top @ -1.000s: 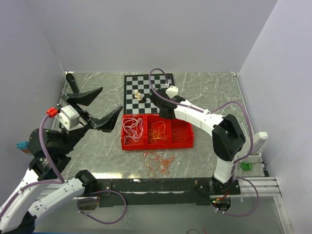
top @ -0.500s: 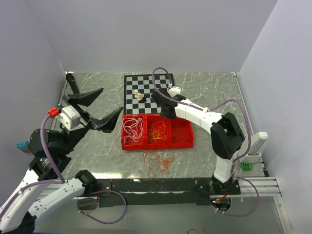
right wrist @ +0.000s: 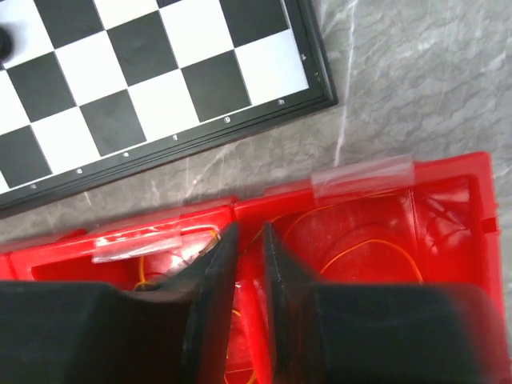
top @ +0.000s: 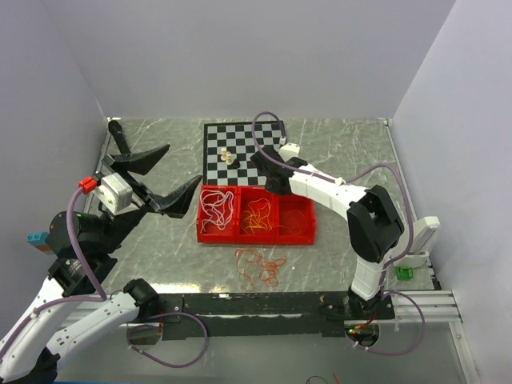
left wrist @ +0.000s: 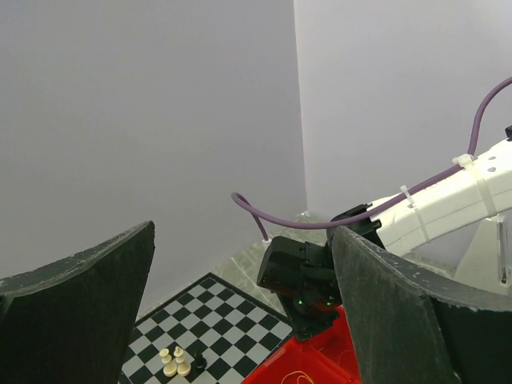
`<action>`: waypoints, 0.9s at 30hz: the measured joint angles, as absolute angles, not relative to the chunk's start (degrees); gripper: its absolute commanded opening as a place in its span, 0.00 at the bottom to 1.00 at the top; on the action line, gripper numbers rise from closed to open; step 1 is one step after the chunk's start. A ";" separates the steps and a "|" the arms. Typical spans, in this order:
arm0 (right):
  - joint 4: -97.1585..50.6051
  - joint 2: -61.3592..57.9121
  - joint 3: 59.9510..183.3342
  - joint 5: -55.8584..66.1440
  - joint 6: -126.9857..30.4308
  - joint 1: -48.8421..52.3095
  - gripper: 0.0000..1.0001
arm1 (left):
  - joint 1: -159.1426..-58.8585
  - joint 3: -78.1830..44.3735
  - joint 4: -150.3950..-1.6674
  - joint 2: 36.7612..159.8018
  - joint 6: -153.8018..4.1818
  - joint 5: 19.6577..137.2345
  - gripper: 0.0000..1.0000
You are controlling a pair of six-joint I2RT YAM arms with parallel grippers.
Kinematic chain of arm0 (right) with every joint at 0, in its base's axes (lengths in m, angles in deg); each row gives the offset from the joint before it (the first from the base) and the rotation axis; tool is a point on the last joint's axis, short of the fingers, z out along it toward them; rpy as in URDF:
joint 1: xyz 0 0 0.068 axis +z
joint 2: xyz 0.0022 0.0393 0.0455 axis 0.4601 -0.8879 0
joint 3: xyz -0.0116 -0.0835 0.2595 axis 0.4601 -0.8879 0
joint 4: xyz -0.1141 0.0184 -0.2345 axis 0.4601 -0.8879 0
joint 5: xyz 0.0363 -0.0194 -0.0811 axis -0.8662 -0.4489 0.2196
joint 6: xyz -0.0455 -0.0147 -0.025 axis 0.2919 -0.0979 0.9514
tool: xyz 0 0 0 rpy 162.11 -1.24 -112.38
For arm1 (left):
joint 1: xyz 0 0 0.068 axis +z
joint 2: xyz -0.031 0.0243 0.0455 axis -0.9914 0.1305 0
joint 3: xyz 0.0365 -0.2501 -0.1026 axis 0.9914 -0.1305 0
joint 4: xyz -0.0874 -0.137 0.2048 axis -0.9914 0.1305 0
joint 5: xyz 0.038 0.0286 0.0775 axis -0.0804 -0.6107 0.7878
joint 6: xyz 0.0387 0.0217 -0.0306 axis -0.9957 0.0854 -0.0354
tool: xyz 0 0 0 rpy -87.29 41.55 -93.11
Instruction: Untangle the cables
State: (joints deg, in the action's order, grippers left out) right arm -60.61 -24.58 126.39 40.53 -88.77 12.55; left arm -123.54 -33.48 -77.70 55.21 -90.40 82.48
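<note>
The cables lie in three heaps: white cords (top: 216,210) in the left compartment of the red tray (top: 256,240), yellow-orange cords (top: 258,216) in its middle compartment, and a red-orange tangle (top: 260,268) on the table in front of the tray. A thin orange cord (right wrist: 376,248) curls in the right compartment. My right gripper (top: 272,186) (right wrist: 248,232) is at the tray's back edge. Its jaws are pressed narrowly on the dividing wall between the middle and right compartments. My left gripper (top: 180,164) (left wrist: 240,232) hangs wide open and empty, high at the left.
A chessboard (top: 240,140) (right wrist: 160,72) lies just behind the tray, with a few small chess pieces (top: 226,156) near its front left. A small green object (top: 405,273) sits at the table's right edge. Grey walls close in on three sides.
My right gripper's jaws have narrowed onto the tray's dividing wall, and its wrist has shifted slightly right. The tray has crept a little to the left. The left arm has not moved.
</note>
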 measured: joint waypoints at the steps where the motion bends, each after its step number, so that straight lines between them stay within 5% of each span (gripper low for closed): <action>1: -60.35 -24.43 126.10 40.64 -88.55 12.44 0.00 | -123.54 -33.48 -77.70 55.21 -90.38 82.48 0.97; 24: -58.01 -16.82 112.79 39.07 -89.14 9.32 0.00 | -122.99 -33.57 -77.72 55.21 -90.29 82.41 0.97; 27: -56.81 -15.16 108.75 38.54 -88.49 9.03 0.08 | -122.95 -33.57 -77.72 55.21 -90.29 82.41 0.97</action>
State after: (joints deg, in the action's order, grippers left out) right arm -56.81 -15.16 108.75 38.54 -88.49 9.03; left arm -122.95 -33.57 -77.72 55.21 -90.29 82.41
